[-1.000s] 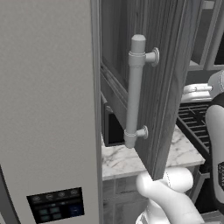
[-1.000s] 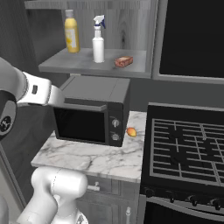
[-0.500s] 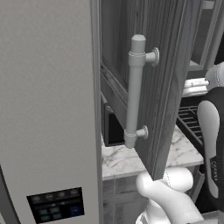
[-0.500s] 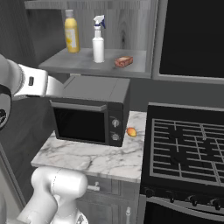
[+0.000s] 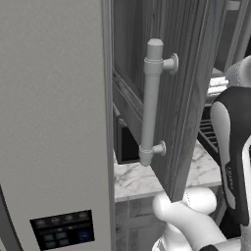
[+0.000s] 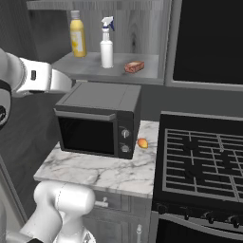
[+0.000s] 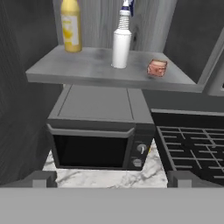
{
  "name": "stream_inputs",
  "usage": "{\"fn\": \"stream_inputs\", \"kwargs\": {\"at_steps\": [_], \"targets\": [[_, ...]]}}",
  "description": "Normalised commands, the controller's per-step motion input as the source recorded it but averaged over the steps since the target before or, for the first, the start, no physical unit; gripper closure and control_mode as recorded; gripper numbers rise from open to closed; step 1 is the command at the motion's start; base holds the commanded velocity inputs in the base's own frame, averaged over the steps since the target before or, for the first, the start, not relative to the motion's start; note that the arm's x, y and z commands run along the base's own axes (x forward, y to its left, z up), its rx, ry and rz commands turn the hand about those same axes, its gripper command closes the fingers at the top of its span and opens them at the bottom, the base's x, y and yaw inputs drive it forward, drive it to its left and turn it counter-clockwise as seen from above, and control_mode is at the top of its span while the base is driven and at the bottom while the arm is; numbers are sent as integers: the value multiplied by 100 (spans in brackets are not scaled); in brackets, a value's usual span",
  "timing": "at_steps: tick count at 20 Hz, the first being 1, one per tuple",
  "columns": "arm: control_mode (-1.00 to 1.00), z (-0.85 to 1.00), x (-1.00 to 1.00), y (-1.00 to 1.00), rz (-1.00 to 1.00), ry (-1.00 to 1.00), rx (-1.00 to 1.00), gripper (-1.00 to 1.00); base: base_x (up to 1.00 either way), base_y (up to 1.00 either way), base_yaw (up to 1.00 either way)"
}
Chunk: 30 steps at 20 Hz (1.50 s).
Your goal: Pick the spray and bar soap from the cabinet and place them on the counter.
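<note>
1. Since the frame 1 s ago, I have swung the arm further out: its forearm sits higher and further left in the right base view, and in the left base view the dark upper link now fills more of the right edge. The base has not driven; the microwave (image 6: 98, 121) and stovetop (image 6: 201, 161) sit where they did.
2. The cabinet (image 5: 162, 73) door stands open with its bar handle (image 5: 151, 100) toward me. On the cabinet shelf (image 7: 87, 65) the spray (image 7: 121, 39) stands upright near the middle, the bar soap (image 7: 157, 68) lies to its right and apart from it, and a yellow bottle (image 7: 71, 26) stands well to its left.
3. The gripper (image 7: 111, 177) is spread wide and empty, its fingertips (image 7: 43, 177) at the bottom corners of the hand view, well short of the shelf.
4. My judgement: I am on the approach to the spray. I should rise to shelf level and centre the bottle between the fingers before advancing.
5. Grip the white body below the trigger head; it is tall and narrow, so a glancing touch could tip it.
6. Keep clear of the soap on the right and of the microwave top below.
7. The counter (image 6: 109, 173) in front of the microwave looks like the place to set things down.
</note>
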Motion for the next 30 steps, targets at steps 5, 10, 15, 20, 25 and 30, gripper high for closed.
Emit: {"fn": "stream_inputs", "kwargs": {"at_steps": [5, 10, 15, 20, 25, 30], "targets": [[-100, 6, 26, -7, -4, -3, -1, -100, 0, 0, 0], [-100, -1, 24, -11, -7, -6, 0, -100, 0, 0, 0], [-100, -1, 35, -4, -10, -5, 1, -100, 0, 0, 0], [-100, 0, 40, 0, -8, -4, 3, -100, 0, 0, 0], [-100, 0, 40, -7, -2, 0, 7, -100, 0, 0, 0], [-100, 0, 26, -15, 1, 3, 4, -100, 0, 0, 0]]}}
